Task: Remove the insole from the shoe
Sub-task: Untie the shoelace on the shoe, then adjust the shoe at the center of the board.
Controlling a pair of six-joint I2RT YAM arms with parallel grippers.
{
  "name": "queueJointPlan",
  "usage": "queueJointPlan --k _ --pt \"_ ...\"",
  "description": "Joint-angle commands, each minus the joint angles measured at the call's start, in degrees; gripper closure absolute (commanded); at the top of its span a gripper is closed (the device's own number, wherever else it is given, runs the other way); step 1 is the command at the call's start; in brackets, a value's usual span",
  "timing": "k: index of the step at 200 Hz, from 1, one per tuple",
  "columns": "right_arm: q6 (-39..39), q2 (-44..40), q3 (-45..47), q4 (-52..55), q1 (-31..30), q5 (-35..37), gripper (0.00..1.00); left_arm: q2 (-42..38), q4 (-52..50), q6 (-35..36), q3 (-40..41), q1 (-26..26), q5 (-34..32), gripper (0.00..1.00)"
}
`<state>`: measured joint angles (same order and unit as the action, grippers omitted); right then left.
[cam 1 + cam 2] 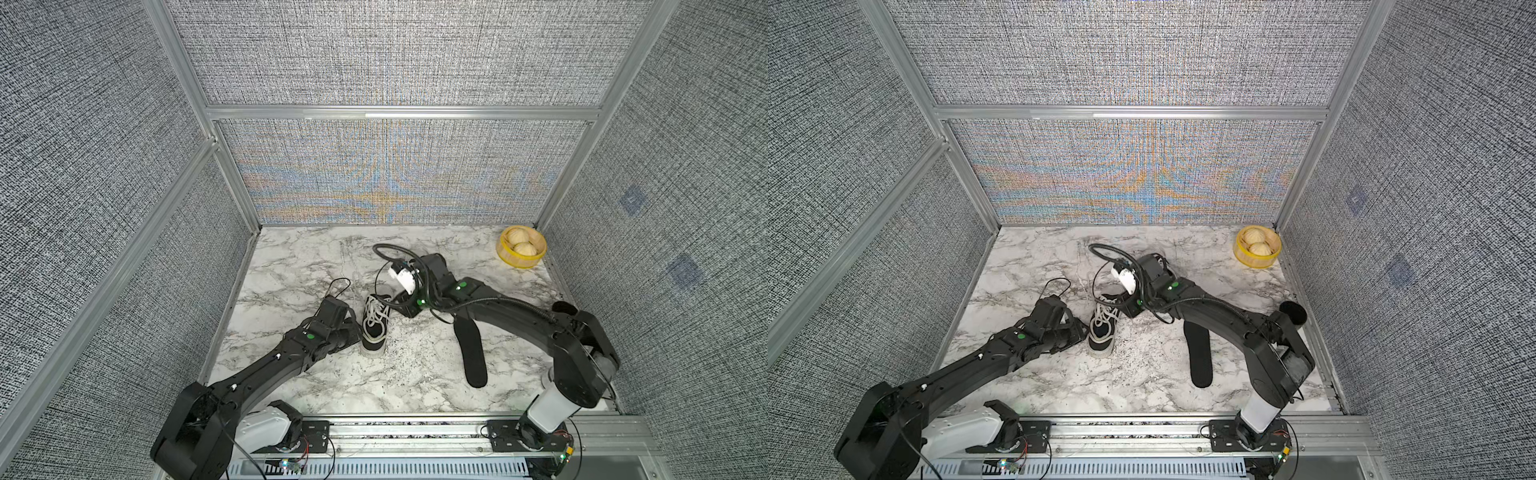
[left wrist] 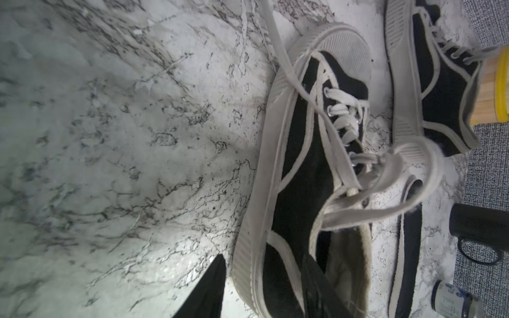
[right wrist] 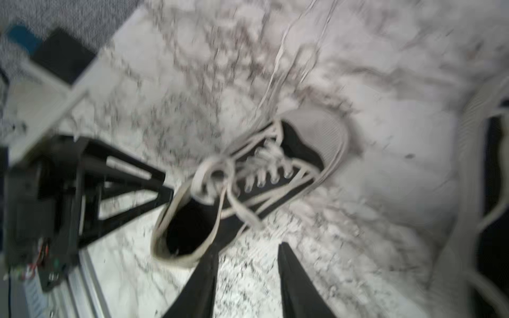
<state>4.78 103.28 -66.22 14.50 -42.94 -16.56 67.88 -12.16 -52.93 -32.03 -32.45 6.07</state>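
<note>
The black canvas shoe (image 1: 374,332) (image 1: 1102,336) with white laces and a white sole stands near the middle of the marble table. The black insole (image 1: 471,353) (image 1: 1198,357) lies flat on the table to its right, apart from it. My left gripper (image 1: 355,332) (image 2: 263,257) is open and is at the shoe's (image 2: 297,165) left side near the heel, with neither finger inside the opening. My right gripper (image 1: 397,301) (image 3: 248,247) is open with nothing in it, beside the toe end of the shoe (image 3: 248,176). The right wrist view is blurred.
A second shoe (image 2: 440,88) (image 3: 484,192) lies just behind the first, mostly hidden under my right arm in both top views. A yellow basket (image 1: 519,262) holding two buns stands in the back right corner. A black mug (image 1: 563,307) sits by the right wall.
</note>
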Motion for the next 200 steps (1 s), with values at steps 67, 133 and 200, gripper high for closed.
queueJointPlan --k 67,133,200 --pt "-3.68 9.40 -2.36 -11.60 -0.30 -6.70 0.59 5.57 3.77 1.43 -1.62 0.79 2.90 0.57" --pt "-3.78 11.94 -2.24 -12.47 0.25 -5.73 0.61 5.33 3.64 1.08 -1.45 0.80 2.90 0.66" --pt "-3.98 13.22 -1.87 -12.94 0.55 -6.57 0.68 4.72 3.85 1.25 -1.63 0.79 3.55 0.67"
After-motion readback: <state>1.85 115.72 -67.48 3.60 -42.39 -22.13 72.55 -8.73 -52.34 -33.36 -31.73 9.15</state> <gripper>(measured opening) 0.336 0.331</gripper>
